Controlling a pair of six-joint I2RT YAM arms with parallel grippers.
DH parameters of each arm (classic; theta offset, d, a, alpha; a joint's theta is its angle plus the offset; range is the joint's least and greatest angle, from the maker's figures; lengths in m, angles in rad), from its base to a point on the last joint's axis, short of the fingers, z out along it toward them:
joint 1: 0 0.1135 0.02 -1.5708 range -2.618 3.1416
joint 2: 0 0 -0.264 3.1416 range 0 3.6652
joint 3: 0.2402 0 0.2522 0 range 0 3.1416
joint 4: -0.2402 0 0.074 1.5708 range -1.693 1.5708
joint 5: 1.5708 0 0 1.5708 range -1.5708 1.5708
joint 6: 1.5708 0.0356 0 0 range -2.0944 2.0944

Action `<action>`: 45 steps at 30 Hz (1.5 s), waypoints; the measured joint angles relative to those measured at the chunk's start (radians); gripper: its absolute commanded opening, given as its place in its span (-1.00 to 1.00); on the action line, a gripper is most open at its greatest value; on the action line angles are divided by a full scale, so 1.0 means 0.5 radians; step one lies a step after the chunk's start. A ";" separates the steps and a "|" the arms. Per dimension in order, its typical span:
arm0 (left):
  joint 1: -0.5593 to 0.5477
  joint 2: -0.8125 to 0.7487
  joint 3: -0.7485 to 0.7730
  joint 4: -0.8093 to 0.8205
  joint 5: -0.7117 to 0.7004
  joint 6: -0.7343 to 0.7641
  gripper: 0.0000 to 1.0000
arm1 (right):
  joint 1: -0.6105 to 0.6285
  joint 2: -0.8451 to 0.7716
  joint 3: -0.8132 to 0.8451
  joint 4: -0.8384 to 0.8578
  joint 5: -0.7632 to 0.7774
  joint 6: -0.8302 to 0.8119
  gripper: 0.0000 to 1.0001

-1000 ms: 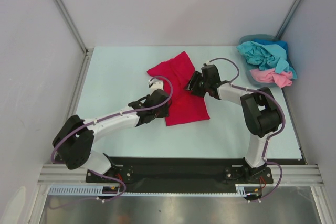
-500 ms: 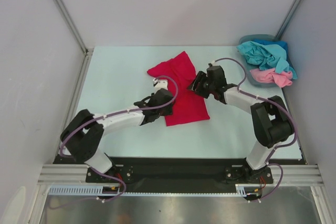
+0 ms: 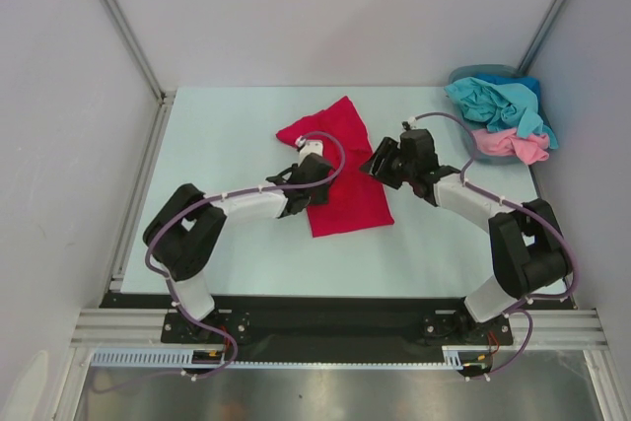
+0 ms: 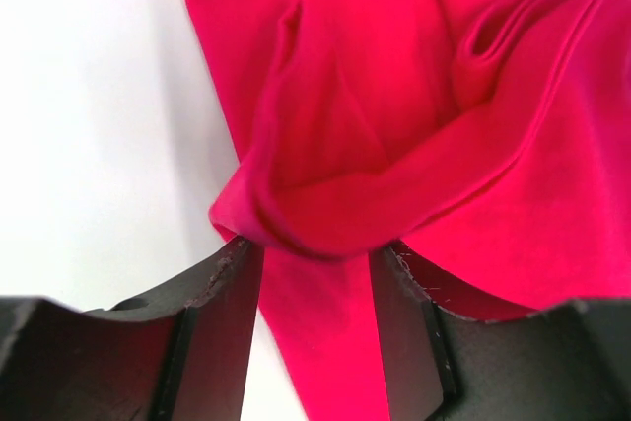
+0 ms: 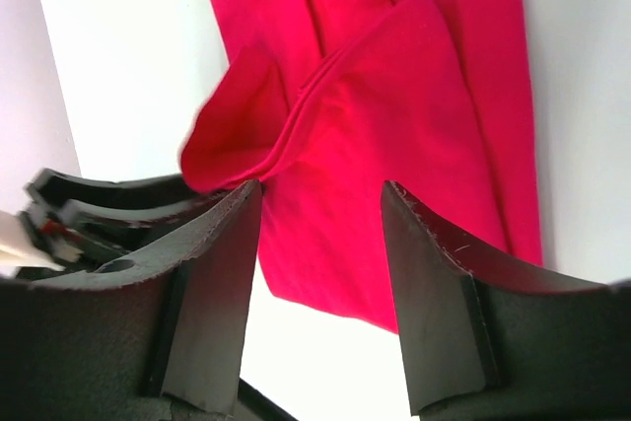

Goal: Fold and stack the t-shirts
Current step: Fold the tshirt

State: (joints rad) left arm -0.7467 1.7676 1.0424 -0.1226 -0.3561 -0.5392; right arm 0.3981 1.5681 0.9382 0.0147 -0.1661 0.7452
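left claw (image 4: 317, 248) | astride raised fold (red t-shirt (image 3: 345, 199)) | right claw (image 5: 320, 189) parted

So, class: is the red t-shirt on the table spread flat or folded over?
Folded over, partly: the red t-shirt lies as a narrow band, layers doubled, a loose fold raised across it in both wrist views.

The red t-shirt (image 3: 350, 204) is soft matt cloth; the table (image 3: 227, 125) looks smooth, pale and matt.
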 measured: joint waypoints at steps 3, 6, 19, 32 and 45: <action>0.007 0.000 0.042 0.000 -0.011 0.023 0.04 | -0.001 0.000 -0.019 0.005 -0.001 0.001 0.10; 0.015 0.000 0.053 0.000 -0.014 0.040 0.04 | -0.001 0.000 -0.040 0.016 -0.009 0.002 0.09; 0.121 0.285 0.272 -0.028 -0.014 0.090 0.03 | -0.059 -0.459 -0.392 0.000 -0.031 0.003 0.07; 0.178 0.278 0.397 -0.098 0.002 0.093 0.05 | -0.200 -0.835 -0.842 -0.021 -0.010 -0.018 0.13; 0.024 -0.556 -0.510 0.004 0.063 -0.175 0.05 | -0.234 -0.749 -0.983 0.063 -0.089 -0.042 0.19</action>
State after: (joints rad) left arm -0.7345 1.4895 0.7876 -0.1207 -0.3244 -0.6270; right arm 0.2810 1.1934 0.4469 0.0463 -0.2108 0.7242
